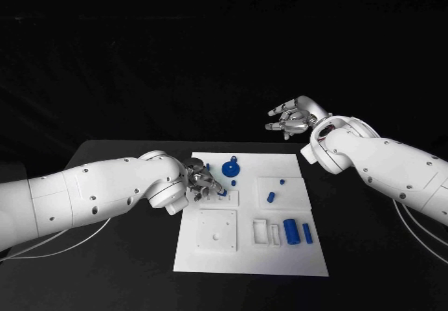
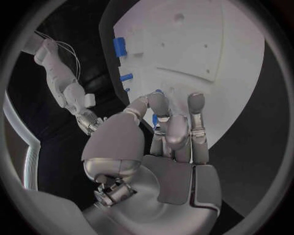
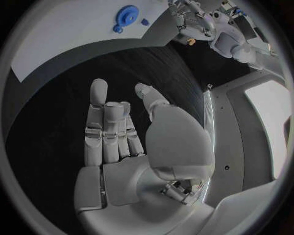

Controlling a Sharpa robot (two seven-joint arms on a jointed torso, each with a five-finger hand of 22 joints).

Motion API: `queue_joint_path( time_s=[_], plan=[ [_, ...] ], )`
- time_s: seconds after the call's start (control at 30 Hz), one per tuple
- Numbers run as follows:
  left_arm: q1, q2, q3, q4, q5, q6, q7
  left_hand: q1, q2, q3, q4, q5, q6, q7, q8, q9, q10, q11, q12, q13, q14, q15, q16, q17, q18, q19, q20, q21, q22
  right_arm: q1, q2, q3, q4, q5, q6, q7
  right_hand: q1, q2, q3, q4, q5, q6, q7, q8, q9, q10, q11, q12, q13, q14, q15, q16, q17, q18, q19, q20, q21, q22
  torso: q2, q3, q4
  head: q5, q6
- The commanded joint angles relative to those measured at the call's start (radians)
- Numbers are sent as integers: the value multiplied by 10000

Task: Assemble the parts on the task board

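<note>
The white task board (image 1: 280, 259) lies in the middle of the black table. My left hand (image 1: 204, 180) hovers low over the board's left side, and its fingers (image 2: 168, 125) pinch a small blue part (image 2: 155, 119). A round blue disc (image 1: 232, 171) lies just beyond that hand, also seen as the disc (image 3: 128, 13). Two short blue pegs (image 1: 270, 197) stand on the board's right half. Two blue cylinders (image 1: 291, 228) lie near the front right. My right hand (image 1: 294, 116) is raised above the table's far side, fingers (image 3: 98, 127) apart, holding nothing.
White raised blocks with holes (image 1: 217, 237) sit on the board's front left, and a narrow white frame (image 1: 261, 232) stands beside the cylinders. Bare black table (image 1: 373, 259) lies to either side of the board. White cables (image 1: 56, 249) trail under my left arm.
</note>
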Motion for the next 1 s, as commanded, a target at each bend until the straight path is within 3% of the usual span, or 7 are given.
queue_joint_path(
  time_s=[0.03, 0.23, 0.37, 0.47, 0.5, 0.67, 1.0],
  plan=[
    [-25, 44, 5, -26, -542, 297, -93, -75, 34, 225, -225, 67, 2123, -1047, 372, 5808, 397, -60, -11, 6, 53, 42, 13, -3, 166, 83, -15, -170, 178, 3, -1, 7, 5, 25, 42, 71, -129, 10, 58, 25, 23, 61, -13, -31, -14, -65, -38, 28, -17, -68, -4, -50, -9, 154, 264, -13, -69, -11, 7, -3, -8, 7, -9],
    [-114, 114, 5, -144, -724, 225, -138, -278, 95, 324, -261, 178, 2087, -1064, 521, 5925, 394, -66, 76, 54, 57, 37, 74, 48, 150, 209, -22, -460, 563, 3, -5, 7, 5, 27, 46, 70, -136, 12, 70, 36, 62, 67, -14, -29, -13, -70, -40, 31, -29, -74, -4, -53, -22, 154, 265, -14, -77, -13, 8, -6, -16, 3, -33],
    [-153, 132, 5, -183, -778, 205, -147, -564, 178, 487, -394, 252, 1912, -1076, 958, 5816, 390, -79, 172, 86, 54, 25, 86, 26, 139, 276, -25, -621, 758, 3, -8, 7, 2, 28, 57, 52, -85, -1, 88, -7, 52, 68, -13, -30, -13, -77, -39, 23, -38, -86, -6, -69, -38, 153, 260, -15, -82, -13, 6, 1, -14, -8, -24],
    [-167, 139, 6, -200, -809, 228, -153, -565, 178, 487, -395, 252, 1910, -1076, 961, 5815, 390, -79, 173, 86, 54, 25, 86, 25, 140, 276, -24, -622, 760, 3, -3, 7, -6, 28, 56, 36, -83, -2, 96, -28, 57, 67, -12, -32, -14, -72, -39, 7, -58, -93, -4, -79, -51, 154, 260, -15, -85, -12, 6, 2, -18, -9, -20],
    [-171, 143, 6, -203, -817, 253, -159, -593, 208, 482, -441, 257, 1834, -1087, 1157, 5707, 386, -82, 206, 97, 56, 26, 103, 24, 153, 333, -8, -761, 913, 3, -1, 7, -8, 28, 58, 30, -83, -2, 96, -28, 57, 67, -12, -32, -14, -72, -39, 7, -58, -93, -4, -79, -51, 154, 260, -15, -85, -12, 6, 2, -18, -9, -20],
    [-177, 159, 6, -209, -849, 339, -188, -626, 224, 479, -471, 273, 1773, -1089, 1353, 5588, 389, -79, 211, 107, 57, 27, 121, 21, 142, 418, -12, -967, 1148, 3, 12, 7, -19, 27, 58, 10, -102, -3, 98, -39, 66, 68, -14, -32, -14, -62, -42, -14, -87, -96, -6, -84, -61, 153, 260, -14, -89, -10, 6, 7, -7, -11, -40],
    [-179, 212, 6, -250, -1107, 499, -231, -684, 242, 495, -467, 299, 1755, -1095, 1421, 5608, 386, -80, 255, 135, 57, 28, 146, 39, 134, 445, -15, -1027, 1203, 3, 25, 6, -14, 26, 67, -9, -117, 1, 103, -52, 82, 73, -15, -32, -14, -43, -45, -31, -125, -93, -8, -74, -61, 151, 263, -17, -93, -8, 4, 5, -13, 10, -68]
  ],
)
